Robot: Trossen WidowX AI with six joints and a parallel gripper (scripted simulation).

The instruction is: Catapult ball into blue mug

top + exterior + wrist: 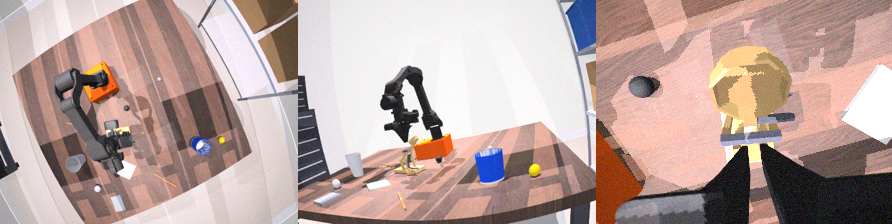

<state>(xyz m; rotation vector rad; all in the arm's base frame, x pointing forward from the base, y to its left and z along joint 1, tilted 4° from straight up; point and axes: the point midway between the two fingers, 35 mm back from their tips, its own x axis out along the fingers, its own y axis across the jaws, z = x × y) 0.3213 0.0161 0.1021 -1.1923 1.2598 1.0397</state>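
The tan wooden catapult [124, 130] [419, 169] [751, 85] stands with its arm raised and no ball visible in its cup. My gripper [405, 141] [754, 150] is shut and empty, pointing down just behind the catapult's cup and above its frame. The blue mug [201, 146] [490, 168] stands upright at the right. A yellow ball [221, 140] [534, 170] lies beyond it. A dark ball [126, 107] [439, 159] [642, 86] lies near the catapult. A white ball [97, 187] [336, 183] lies at the left in the exterior view.
The arm stands on an orange block [103, 94] [431, 150] [613, 170]. A whitish cup [73, 164] [355, 165], a white pad [129, 171] [379, 185] [873, 105], a grey-blue block [118, 203] [327, 199], a thin orange stick [164, 180] [402, 201] and a small pale ball [158, 79] [490, 147] also lie about.
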